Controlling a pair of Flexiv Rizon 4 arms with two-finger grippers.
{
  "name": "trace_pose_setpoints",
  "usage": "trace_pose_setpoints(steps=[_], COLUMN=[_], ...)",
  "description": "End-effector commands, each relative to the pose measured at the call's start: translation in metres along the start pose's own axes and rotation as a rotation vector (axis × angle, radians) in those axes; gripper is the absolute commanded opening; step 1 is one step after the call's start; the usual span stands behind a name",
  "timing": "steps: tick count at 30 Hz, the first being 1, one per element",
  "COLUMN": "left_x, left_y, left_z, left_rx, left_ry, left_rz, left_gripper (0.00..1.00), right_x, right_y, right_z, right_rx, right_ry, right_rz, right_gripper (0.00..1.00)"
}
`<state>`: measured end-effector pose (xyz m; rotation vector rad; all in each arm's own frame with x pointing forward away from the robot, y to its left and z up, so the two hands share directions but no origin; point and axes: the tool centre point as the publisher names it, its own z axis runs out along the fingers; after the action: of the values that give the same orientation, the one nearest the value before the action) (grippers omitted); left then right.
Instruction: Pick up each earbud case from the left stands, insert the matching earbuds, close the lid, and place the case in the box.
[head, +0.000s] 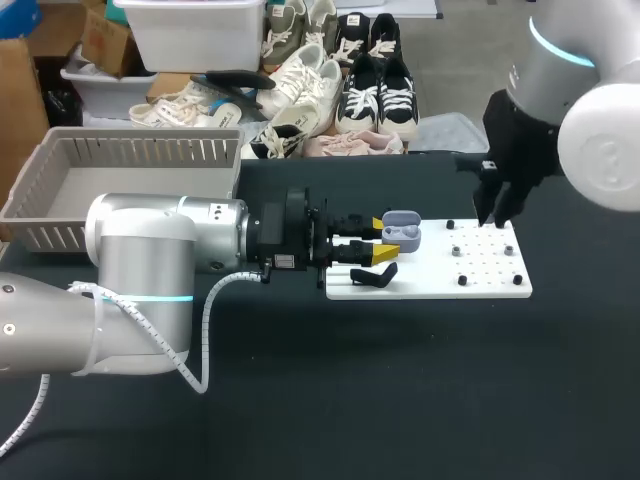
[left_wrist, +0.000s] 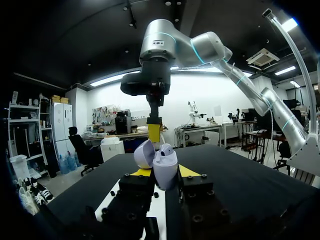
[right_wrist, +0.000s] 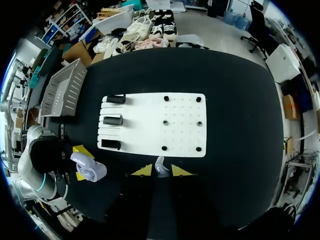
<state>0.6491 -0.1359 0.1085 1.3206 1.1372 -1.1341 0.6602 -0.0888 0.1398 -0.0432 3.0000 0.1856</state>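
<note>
**Open lavender case in the left gripper, earbud in the right**

The small, rounded, pale lavender plastic earbud case (head: 402, 233) has a smooth, glossy shell. Its hinged lid stands open and tilted back, showing a paler inner tray with two wells. Whether a bud already sits in a well cannot be told.

The left gripper (head: 385, 240) is clamped on the case's lower half, one yellow tip on each side. It holds the case off the black bench (head: 400, 400), at the stand end of the flat white pegboard (head: 480, 285).

Three short black stands (right_wrist: 113, 120) sit in a row along that end of the board.

The right gripper (right_wrist: 160, 170) hangs above the board with its fingers closed on a small pale earbud (right_wrist: 159, 165). In the left wrist view it is just beyond and above the open case.

A grey slatted plastic basket (head: 60, 150) rests on the bench, well apart from the board.

A small white label (head: 285, 262) on the left arm's wrist is too small to read.
</note>
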Motion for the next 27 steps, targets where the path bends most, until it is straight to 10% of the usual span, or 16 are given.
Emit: trace_pose_setpoints(steps=[1,27], left_x=[0.0,0.0], left_y=[-0.001,-0.001], left_z=[0.0,0.0], left_rx=[-0.005,-0.005], left_ry=[-0.001,-0.001], left_rz=[0.001,0.001], left_gripper=[0.0,0.0], right_x=[0.005,0.003], right_y=[-0.001,0.023], right_z=[-0.003,-0.038], right_rx=[0.004,0.035], right_ry=[-0.011,-0.059], right_rz=[0.004,-0.14], right_gripper=[0.0,0.0])
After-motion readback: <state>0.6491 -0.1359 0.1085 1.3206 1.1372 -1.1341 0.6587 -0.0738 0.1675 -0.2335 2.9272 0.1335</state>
